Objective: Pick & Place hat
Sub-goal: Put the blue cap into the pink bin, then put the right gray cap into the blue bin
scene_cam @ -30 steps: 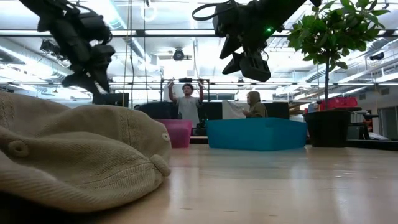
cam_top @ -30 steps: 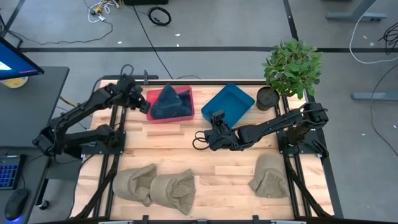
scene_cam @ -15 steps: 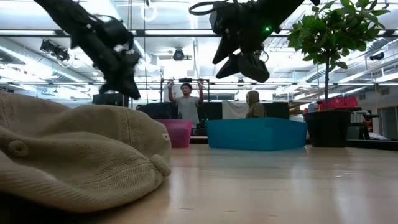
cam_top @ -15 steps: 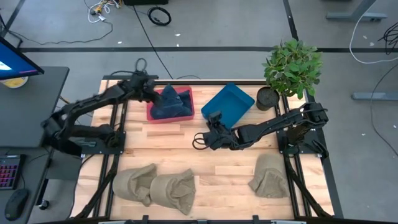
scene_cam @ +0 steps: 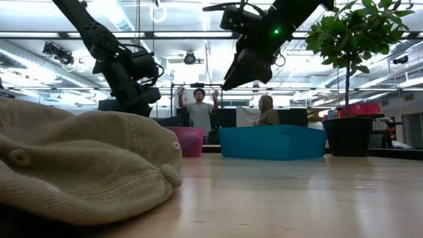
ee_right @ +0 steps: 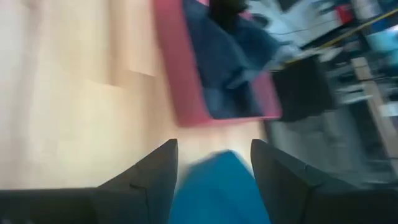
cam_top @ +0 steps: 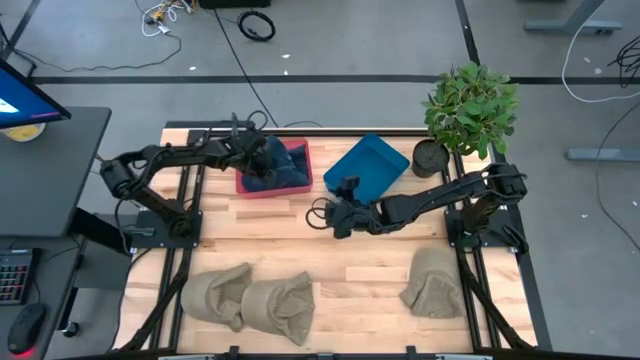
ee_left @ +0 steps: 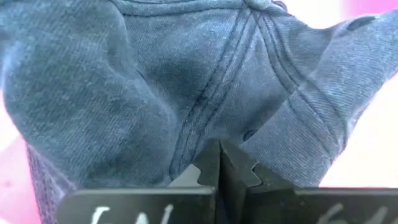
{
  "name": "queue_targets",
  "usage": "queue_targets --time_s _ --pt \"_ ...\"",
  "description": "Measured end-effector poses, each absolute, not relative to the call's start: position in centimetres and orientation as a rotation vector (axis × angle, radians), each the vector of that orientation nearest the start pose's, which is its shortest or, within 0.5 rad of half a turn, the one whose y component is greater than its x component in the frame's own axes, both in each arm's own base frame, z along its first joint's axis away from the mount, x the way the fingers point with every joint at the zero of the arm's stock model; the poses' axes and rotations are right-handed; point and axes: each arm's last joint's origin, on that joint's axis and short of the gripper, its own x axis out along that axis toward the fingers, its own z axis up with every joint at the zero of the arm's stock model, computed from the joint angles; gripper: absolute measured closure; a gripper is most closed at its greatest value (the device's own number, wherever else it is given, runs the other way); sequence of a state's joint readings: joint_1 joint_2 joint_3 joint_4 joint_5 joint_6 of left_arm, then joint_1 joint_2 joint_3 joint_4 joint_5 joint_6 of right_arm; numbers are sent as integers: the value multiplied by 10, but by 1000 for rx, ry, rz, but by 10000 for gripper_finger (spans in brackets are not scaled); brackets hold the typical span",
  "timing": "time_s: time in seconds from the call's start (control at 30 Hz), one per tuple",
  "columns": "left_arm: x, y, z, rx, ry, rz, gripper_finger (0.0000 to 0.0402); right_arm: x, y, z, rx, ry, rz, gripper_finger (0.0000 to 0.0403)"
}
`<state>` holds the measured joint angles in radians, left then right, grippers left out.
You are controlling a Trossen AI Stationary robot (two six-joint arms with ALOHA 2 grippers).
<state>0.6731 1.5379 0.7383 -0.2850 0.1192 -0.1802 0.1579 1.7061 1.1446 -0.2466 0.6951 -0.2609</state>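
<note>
A dark blue hat lies crumpled in the pink bin at the far left; it fills the left wrist view. My left gripper reaches over the bin's left side, shut, its tips at the hat's cloth. Over the table's middle, my right gripper hangs open and holds nothing; its wrist view looks toward the pink bin. Three beige hats lie on the table's near part, one close in the low view. My left gripper has its shut fingertips against the blue hat's crown, beside a seam. It comes from the table's left, slanting down. Whether any cloth is caught between the tips, I cannot tell. The hat still rests in the bin.
A tilted blue bin stands right of the pink one, and a potted plant at the far right corner. Bare wood lies between the bins and the beige hats. Two people are in the room beyond.
My left gripper has swung toward the table's right, from beside the pink bin to over it, gone down to the blue hat, and shut. My right gripper has sunk a little, shifted slightly toward the table's left and near side, and tipped, staying open.
</note>
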Motion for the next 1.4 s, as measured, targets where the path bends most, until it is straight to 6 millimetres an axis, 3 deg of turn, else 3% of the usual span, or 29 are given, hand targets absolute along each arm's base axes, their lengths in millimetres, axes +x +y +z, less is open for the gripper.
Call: queue_targets --time_s 0.13,0.27,0.47,0.63,1.0,1.1,1.23,1.4 --pt "214 164 148 -574 977 583 393 355 40 220 -437 803 -316 202" --pt "212 162 159 -575 945 559 392 342 43 230 -319 842 -247 218" --pt "206 156 204 -443 837 501 392 300 50 256 -111 952 -223 228" --pt "197 149 226 -367 786 481 375 265 63 270 45 1062 -212 219" --pt "202 138 239 -308 714 435 281 230 116 260 279 1342 -111 202" --pt "205 133 239 -296 709 412 270 217 131 257 254 1408 -105 204" --pt "211 128 241 -277 687 386 266 201 145 255 325 1470 -213 204" --pt "218 124 246 -246 634 359 270 184 171 249 394 1579 -211 204"
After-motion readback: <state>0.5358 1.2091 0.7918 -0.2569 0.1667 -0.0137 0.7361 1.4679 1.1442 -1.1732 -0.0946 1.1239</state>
